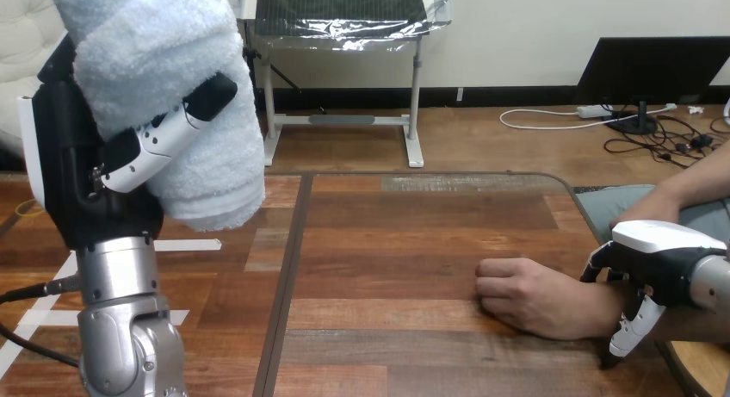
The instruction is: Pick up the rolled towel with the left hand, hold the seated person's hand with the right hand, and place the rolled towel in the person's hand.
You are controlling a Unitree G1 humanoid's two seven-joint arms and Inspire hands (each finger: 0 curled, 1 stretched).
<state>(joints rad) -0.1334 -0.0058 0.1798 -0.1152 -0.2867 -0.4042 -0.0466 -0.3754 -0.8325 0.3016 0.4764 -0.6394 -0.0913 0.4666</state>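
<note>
A light blue rolled towel [163, 87] is raised high at the view's left, with my left hand [82, 169] shut on it and the thumb [172, 130] lying across its front. The person's hand [534, 298] rests on the wooden table [387, 242] at the right, loosely fisted, knuckles toward the left. My right hand [654, 259] sits over the person's wrist [607, 315], with fingers [633, 324] curled down round its far side and the thumb down its near side.
The person's other forearm [689, 186] lies at the far right edge on the person's grey-clothed leg [615, 206]. A dark seam [288, 276] runs down the tabletop left of the middle. White tape strips [185, 245] mark the left part.
</note>
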